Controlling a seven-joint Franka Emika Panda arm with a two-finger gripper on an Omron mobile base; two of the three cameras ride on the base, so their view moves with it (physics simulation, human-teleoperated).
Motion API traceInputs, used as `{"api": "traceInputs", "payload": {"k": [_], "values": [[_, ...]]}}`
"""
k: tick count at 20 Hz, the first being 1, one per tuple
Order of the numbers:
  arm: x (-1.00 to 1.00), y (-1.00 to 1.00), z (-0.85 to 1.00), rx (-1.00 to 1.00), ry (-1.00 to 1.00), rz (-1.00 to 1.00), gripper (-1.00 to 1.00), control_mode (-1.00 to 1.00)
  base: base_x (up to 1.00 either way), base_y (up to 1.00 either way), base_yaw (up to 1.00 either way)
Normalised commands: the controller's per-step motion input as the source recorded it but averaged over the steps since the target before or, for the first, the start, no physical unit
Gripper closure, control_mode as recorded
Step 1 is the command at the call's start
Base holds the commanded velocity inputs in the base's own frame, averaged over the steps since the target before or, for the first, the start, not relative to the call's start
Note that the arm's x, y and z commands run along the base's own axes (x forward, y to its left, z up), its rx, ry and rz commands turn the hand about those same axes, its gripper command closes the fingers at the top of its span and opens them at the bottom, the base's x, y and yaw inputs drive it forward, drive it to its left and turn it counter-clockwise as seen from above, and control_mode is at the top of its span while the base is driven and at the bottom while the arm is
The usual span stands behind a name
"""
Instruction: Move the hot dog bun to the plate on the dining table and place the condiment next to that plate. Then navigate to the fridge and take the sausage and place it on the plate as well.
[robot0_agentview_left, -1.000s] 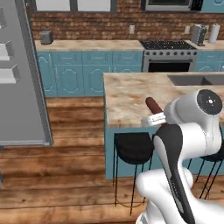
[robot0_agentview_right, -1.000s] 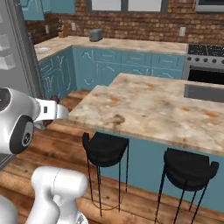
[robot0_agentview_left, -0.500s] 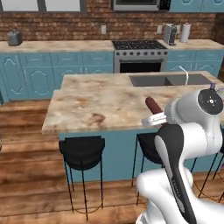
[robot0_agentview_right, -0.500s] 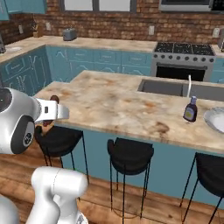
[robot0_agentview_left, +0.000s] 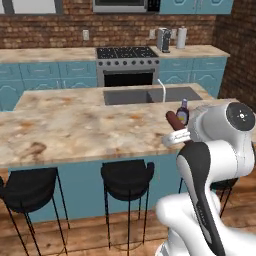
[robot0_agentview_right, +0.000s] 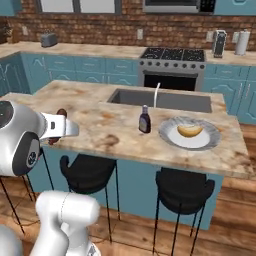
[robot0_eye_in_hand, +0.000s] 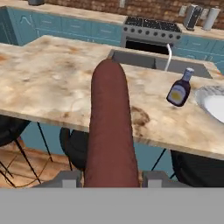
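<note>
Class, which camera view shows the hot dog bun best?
The right base view: the hot dog bun lies in plain sight on the plate. The hand view catches just the plate's edge, with no bun visible. In the left base view the arm covers that spot.

Both base views behind arm, facing dining table from stool side, mid-range, sharing sink; hand view low, close, along sausage toward table

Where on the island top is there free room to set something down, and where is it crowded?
The dining table is bare left of the condiment, out to its left end. It is crowded on the right: the condiment beside the plate, the hot dog bun on it, the sink behind. The claw holds the sausage.
</note>
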Motion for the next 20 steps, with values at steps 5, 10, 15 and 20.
{"api": "traceInputs", "payload": {"k": [5,10,15,20], "values": [[0.00,0.00,0.00,0.00,0.00,0.00,1.00,1.00,0.51,-0.99,-0.14],[0.00,0.00,0.00,0.00,0.00,0.00,1.00,1.00,0.50,-0.95,-0.14],[0.00,0.00,0.00,0.00,0.00,0.00,1.00,1.00,0.60,-0.61,-0.12],[0.00,0.00,0.00,0.00,0.00,0.00,1.00,1.00,0.81,-0.10,-0.06]]}}
